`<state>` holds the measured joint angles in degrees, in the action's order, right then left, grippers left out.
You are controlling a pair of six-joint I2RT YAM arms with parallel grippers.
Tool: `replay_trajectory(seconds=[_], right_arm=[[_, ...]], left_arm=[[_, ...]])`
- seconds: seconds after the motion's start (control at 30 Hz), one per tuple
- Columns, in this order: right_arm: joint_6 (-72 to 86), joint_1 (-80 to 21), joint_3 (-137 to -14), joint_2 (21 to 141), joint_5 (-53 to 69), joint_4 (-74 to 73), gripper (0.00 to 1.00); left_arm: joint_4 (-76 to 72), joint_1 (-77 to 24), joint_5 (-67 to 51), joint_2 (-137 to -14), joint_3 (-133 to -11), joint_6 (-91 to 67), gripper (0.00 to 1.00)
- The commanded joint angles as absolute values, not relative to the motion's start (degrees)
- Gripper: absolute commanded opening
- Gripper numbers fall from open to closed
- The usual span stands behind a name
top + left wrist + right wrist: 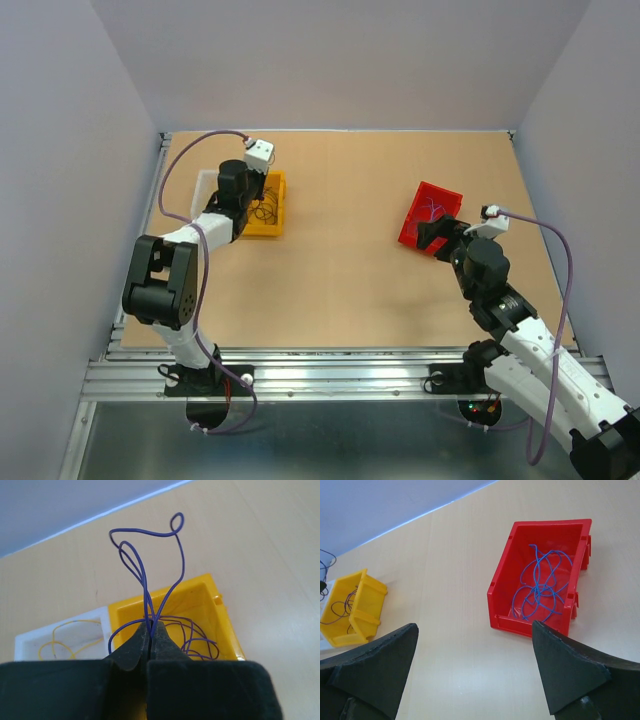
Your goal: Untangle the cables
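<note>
A thin purple cable (147, 580) rises in loops from the yellow bin (220, 625), and more of its coils lie inside the bin. My left gripper (151, 627) is shut on two strands of this cable just above the bin. From above, the left gripper (255, 200) hangs over the yellow bin (275, 215). A blue cable (540, 585) lies coiled in the red bin (535, 625). My right gripper (474, 625) is open and empty, a little short of the red bin (440, 195).
A white bin (30, 640) holding a thin yellow cable (75, 625) stands against the yellow bin's left side. The yellow bin (365, 610) shows far left in the right wrist view. Grey walls close in the table's back and sides.
</note>
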<state>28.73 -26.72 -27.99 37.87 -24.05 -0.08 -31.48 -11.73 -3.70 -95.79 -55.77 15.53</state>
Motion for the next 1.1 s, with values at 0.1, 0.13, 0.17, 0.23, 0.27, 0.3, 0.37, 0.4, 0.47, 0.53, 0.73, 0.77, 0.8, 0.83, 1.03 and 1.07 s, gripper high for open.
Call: replay_trajectory(seconds=[0.1, 0.13, 0.17, 0.23, 0.27, 0.3, 0.37, 0.4, 0.47, 0.53, 0.73, 0.77, 0.8, 0.83, 1.03, 1.07], right_arm=[[28.04, -27.07, -27.07, 37.88, -25.31, 1.14, 1.00], [28.04, -26.98, -27.07, 37.97, -25.31, 1.23, 1.00], [28.04, -26.98, -26.98, 37.79, -25.31, 1.23, 1.00], [28.04, -26.98, -27.07, 37.79, -25.31, 1.23, 1.00], [28.04, -26.98, -26.98, 37.71, -25.23, 1.23, 1.00], [28.04, -27.07, -26.98, 37.62, -25.14, 1.23, 1.00], [28.04, -26.98, -26.98, 37.53, -25.05, 1.23, 1.00], [28.04, -26.98, -26.98, 37.44, -25.05, 1.23, 1.00], [28.04, -26.98, -26.89, 37.44, -24.96, 1.23, 1.00], [28.04, -26.98, -26.81, 37.27, -24.87, 1.23, 1.00], [27.95, -26.98, -26.81, 37.44, -24.52, 1.23, 1.00], [27.95, -26.98, -26.89, 37.62, -24.35, 1.23, 1.00], [27.95, -26.98, -27.07, 37.97, -24.08, 1.23, 1.00], [27.86, -27.07, -27.07, 38.23, -24.00, 1.23, 1.00], [27.86, -27.07, -27.25, 39.02, -23.82, 1.23, 1.00], [27.95, -26.98, -27.16, 38.94, -23.82, 1.23, 1.00]], left_arm=[[-32.63, -19.32, 7.54, -96.23, -53.88, 21.53, 0.00], [-31.82, -19.77, 8.08, -96.59, -54.14, 21.71, 0.00], [-30.77, -19.95, 8.35, -96.85, -54.66, 20.93, 0.00], [-26.73, -19.95, 7.82, -97.73, -55.72, 19.78, 0.00], [-25.07, -20.04, 7.74, -98.17, -57.46, 19.25, 0.00], [-20.87, -20.04, 7.30, -99.22, -58.61, 18.20, 0.00], [-18.29, -19.95, 7.03, -100.02, -60.11, 17.58, 0.00], [-17.50, -19.95, 7.12, -100.19, -60.12, 17.14, 0.00], [-17.49, -19.69, 7.91, -100.46, -59.77, 16.79, 0.00], [-16.35, -19.08, 8.18, -100.81, -60.12, 16.09, 0.00], [-9.51, -16.35, 3.70, -102.21, -62.13, 15.38, 0.00], [-8.19, -15.74, 2.73, -102.74, -62.75, 15.38, 0.00], [-6.17, -14.43, 0.38, -103.53, -63.88, 15.12, 0.00], [-5.54, -13.46, -1.39, -103.88, -64.42, 14.94, 0.00], [-4.31, -9.14, -6.68, -105.38, -65.83, 14.58, 0.00], [-4.31, -9.14, -6.59, -105.47, -65.74, 14.68, 0.00]])
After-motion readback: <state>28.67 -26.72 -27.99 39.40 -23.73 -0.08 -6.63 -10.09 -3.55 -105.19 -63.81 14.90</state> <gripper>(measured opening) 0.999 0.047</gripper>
